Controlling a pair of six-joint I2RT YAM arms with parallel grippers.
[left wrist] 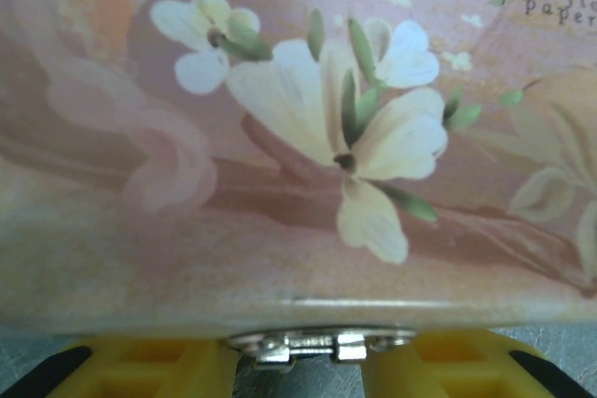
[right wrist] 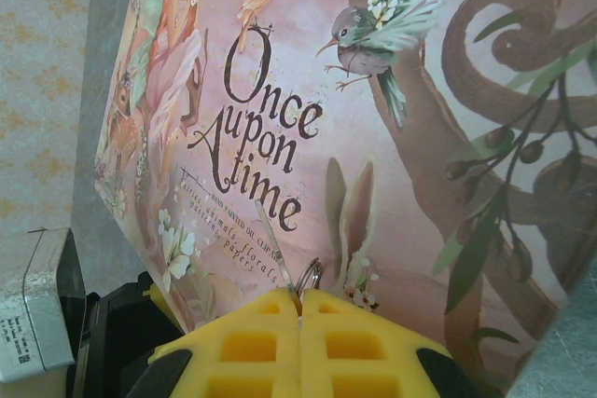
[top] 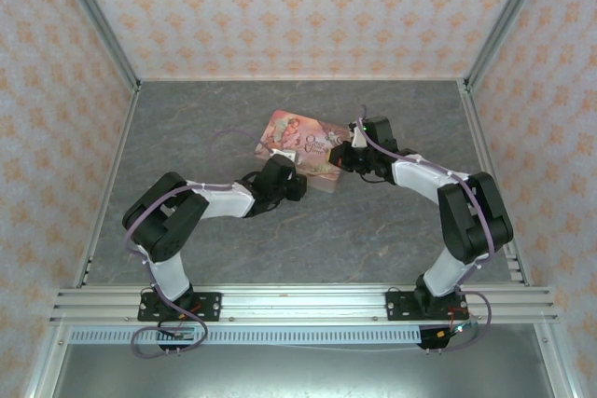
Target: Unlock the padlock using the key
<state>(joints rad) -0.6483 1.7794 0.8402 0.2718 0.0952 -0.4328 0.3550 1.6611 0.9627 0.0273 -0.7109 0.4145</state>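
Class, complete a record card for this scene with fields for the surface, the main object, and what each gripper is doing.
Surface: grey marbled table
Main object: pink tin, illustrated lid reading "Once upon a time"
Left gripper: open, yellow fingers apart on either side of the tin's metal clasp
Right gripper: shut on a thin silvery key with a small ring, held over the lid
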